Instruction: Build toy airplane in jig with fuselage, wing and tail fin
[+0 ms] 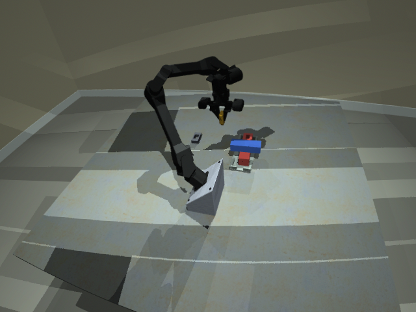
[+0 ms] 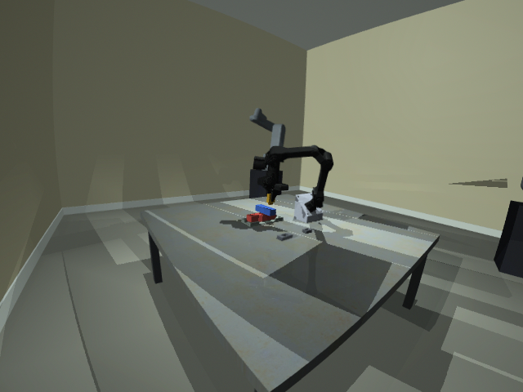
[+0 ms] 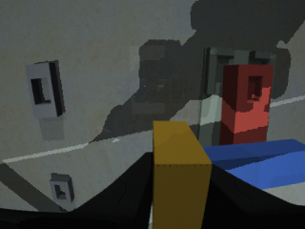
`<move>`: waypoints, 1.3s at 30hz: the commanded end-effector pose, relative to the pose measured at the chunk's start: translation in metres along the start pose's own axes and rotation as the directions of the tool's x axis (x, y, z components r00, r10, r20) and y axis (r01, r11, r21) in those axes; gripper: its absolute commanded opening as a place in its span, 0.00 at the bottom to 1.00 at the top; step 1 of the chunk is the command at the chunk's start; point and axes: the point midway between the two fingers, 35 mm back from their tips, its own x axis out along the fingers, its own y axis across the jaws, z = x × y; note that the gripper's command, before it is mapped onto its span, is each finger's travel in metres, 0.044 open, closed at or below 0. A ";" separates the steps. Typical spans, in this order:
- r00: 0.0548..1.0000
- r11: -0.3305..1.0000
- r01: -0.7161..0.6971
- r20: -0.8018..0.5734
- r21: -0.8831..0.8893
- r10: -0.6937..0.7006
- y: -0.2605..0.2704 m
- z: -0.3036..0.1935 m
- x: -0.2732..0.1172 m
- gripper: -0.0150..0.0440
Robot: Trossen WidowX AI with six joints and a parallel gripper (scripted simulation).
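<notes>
From my end I count 1 black arm (image 1: 168, 124) (image 2: 295, 152) w/ 1 gripper (image 1: 221, 119) (image 2: 270, 200) (image 3: 168, 159), plus 1 grey arm (image 2: 277, 135) in the bkgd. Toy pcs: 3 total, i.e. 1 red fuselage (image 1: 244, 158) (image 2: 255, 217) (image 3: 248, 105), 1 blue wing (image 1: 245, 146) (image 2: 265, 209) (image 3: 267, 164), 1 yellow tail fin (image 1: 221, 116) (image 2: 269, 198) (image 3: 181, 176). I've got 1 jig cradle (image 1: 247, 169) (image 2: 251, 223) (image 3: 207, 114) and 2 small grey holders: a lgr. holder (image 2: 280, 238) (image 3: 43, 111) and a smlr. holder (image 2: 306, 230) (image 3: 60, 177). Also 1 table (image 1: 285, 201) (image 2: 228, 236), 1 wedge-shaped base (image 1: 216, 201) (image 2: 304, 215), and 2 dk. pedestals, 1 ctr. pedestal (image 2: 257, 185) and 1 RH-edge pedestal (image 2: 511, 236).
</notes>
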 end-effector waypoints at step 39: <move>1.000 0.998 -0.018 -0.021 -0.061 0.017 -0.109 0.031 0.047 0.34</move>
